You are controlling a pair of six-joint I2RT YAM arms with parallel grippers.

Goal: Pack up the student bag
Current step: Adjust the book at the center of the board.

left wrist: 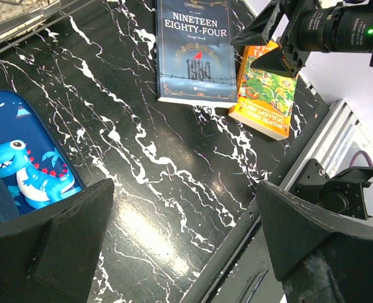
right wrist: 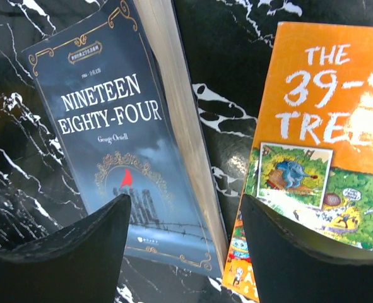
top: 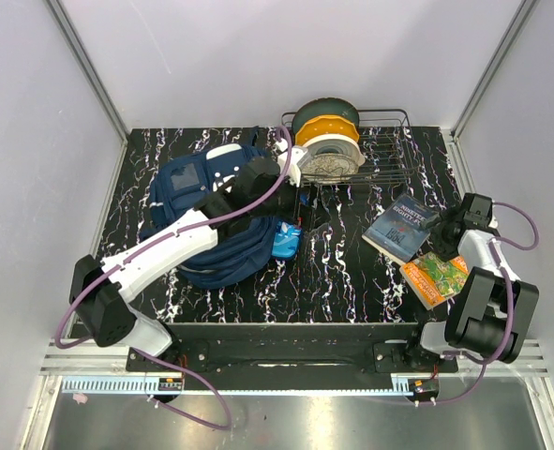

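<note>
The student bag (top: pixel 202 211), a large navy backpack, lies at the left of the table under my left arm. My left gripper (top: pixel 306 202) hangs just right of the bag, open and empty, its jaws wide apart over bare table (left wrist: pixel 183 233). A bright-blue dinosaur pencil case (top: pixel 286 241) lies against the bag and shows in the left wrist view (left wrist: pixel 22 170). My right gripper (top: pixel 445 234) is open and empty above two books (right wrist: pixel 186 240). The blue "Nineteen Eighty-Four" (right wrist: pixel 110 139) is below its left finger, and the orange picture book (right wrist: pixel 319 139) is below its right finger.
A wire rack (top: pixel 389 155) holding dishes stands at the back centre. The blue book (top: pixel 400 225) and the orange book (top: pixel 434 277) lie side by side at the right. The black marbled table (top: pixel 342 272) ends at a metal rail in front.
</note>
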